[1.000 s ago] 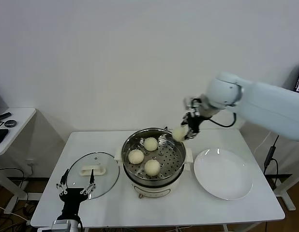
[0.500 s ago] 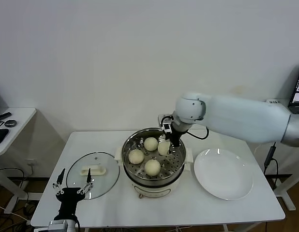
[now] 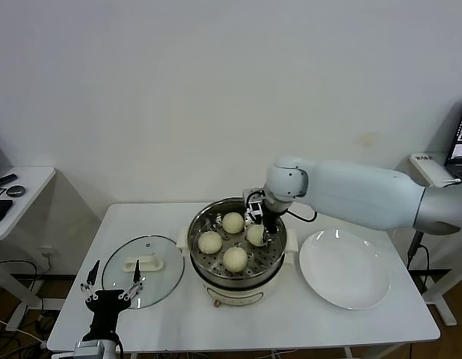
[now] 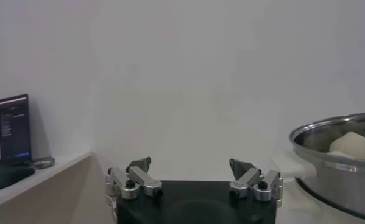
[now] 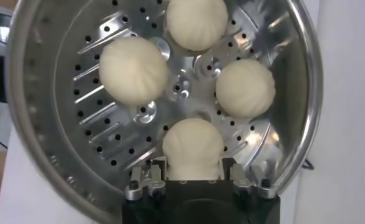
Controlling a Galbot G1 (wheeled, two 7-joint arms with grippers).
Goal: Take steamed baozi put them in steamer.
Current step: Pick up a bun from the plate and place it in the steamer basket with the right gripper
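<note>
The steamer [image 3: 192,238] stands mid-table, a shiny steel pot with a perforated tray. Three baozi lie loose on the tray [image 3: 232,222] [image 3: 210,241] [image 3: 235,258]. My right gripper [image 3: 259,224] reaches down into the pot's right side and is opening around the fourth baozi [image 3: 256,234], which is low on the tray. In the right wrist view the fourth baozi [image 5: 193,146] sits between the fingers of that gripper [image 5: 193,170], with the other three beyond it [image 5: 134,69]. My left gripper [image 3: 111,288] is parked open at the front left, also open in the left wrist view [image 4: 190,165].
A round glass lid [image 3: 141,265] with a white handle lies left of the steamer. A flat white plate [image 3: 345,269] lies to its right. A side desk [image 3: 14,194] stands at far left. The left wrist view shows the steamer's wall [image 4: 334,176].
My right arm carried the baozi from above the steamer's right rim leftward and down into the pot. The left arm barely shifted.
</note>
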